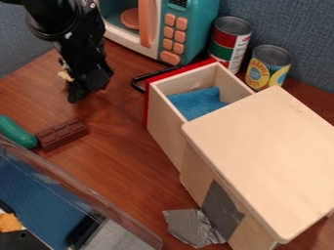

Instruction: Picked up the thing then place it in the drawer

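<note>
The black gripper (87, 89) hangs at the upper left, over the wooden table and left of the drawer. Partly hidden behind it is a small beige thing (64, 74); whether they touch I cannot tell. The wooden drawer (165, 128) with a red front stands pulled out of its light wooden cabinet (264, 156). Inside the drawer lies a blue cloth (198, 101). A brown chocolate bar (62, 134) rests on the table below the gripper, beside a green rounded object (16, 132).
A teal toy microwave (192, 31) stands behind the drawer's black handle (136, 84). Two cans, one red and green (229, 44) and one yellow (266, 68), stand behind the drawer. A clear-walled bin (98, 205) takes up the lower left. Silver tape (191, 227) sticks out beside the cabinet.
</note>
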